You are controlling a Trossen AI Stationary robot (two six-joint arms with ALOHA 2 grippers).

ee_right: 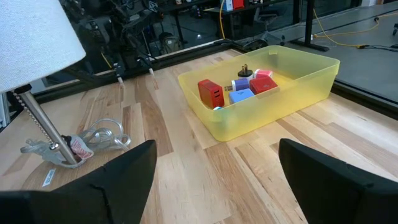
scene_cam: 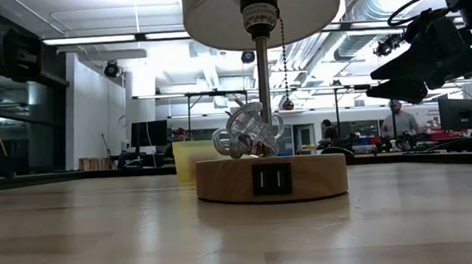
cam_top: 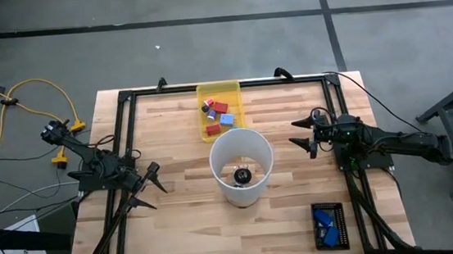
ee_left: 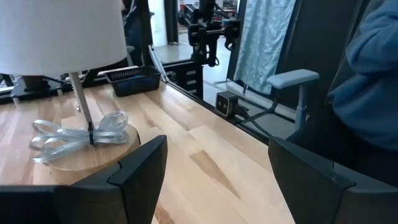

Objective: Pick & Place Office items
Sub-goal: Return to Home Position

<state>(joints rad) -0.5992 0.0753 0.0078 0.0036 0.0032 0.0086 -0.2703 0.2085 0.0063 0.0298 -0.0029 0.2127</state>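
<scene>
The office items [cam_top: 217, 113] are small red, blue and pink blocky pieces lying inside a yellow translucent tray [cam_top: 218, 86] at the table's far middle; the right wrist view shows the office items [ee_right: 239, 88] in the tray [ee_right: 311, 78]. My left gripper [cam_top: 151, 189] hovers open over the table's left side, pointing toward the lamp, with nothing between its fingers [ee_left: 146, 163]. My right gripper [cam_top: 299, 134] hovers open at the right, just right of the tray, also with nothing between its fingers [ee_right: 134, 165].
A table lamp with a white shade [cam_top: 242, 163] stands mid-table on a round wooden base [scene_cam: 271, 179], a coiled clear cord [ee_left: 81, 134] on the base. A black basket [cam_top: 330, 226] with blue pieces sits near right. A person in blue [ee_left: 373, 56] sits beyond the table edge.
</scene>
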